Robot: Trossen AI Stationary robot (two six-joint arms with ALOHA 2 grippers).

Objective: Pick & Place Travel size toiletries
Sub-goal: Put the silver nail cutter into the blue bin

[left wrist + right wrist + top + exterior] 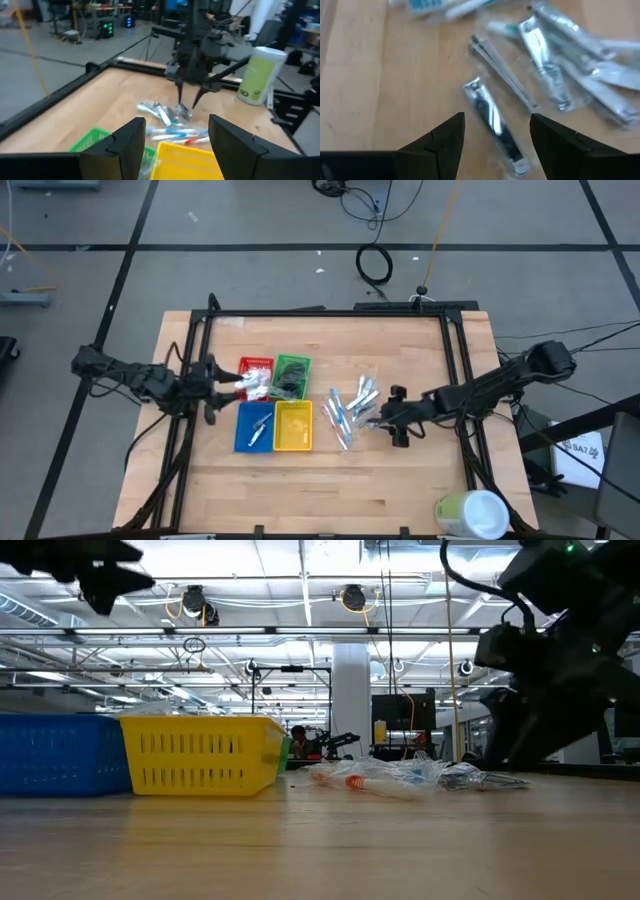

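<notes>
Toiletries (352, 412) in clear wrappers lie in a loose heap on the bare wood of the table (400, 490), directly under and just ahead of the right gripper (377, 418), which hangs low over the near edge of the heap with its two fingers spread apart and nothing between them. In the right wrist view, a shiny nail clipper (495, 125) in its wrapper lies in line with the gap between the fingers, a thin metal tool (501, 75) lies just beyond it, and several more wrapped nail clippers lie farther out, overlapping one another. Beyond the heap from this gripper stand four square trays, touching in a block: the yellow tray (293, 427) nearest, the green tray (291, 373) beside it, then the blue tray (254, 427) and the red tray (254, 369). The left gripper (232, 387) is over the red tray at the far side of that block, its fingers also apart and empty in the left wrist view. Well behind the right gripper, near the table's corner, stands a large pale green and white cylinder (470, 513).
</notes>
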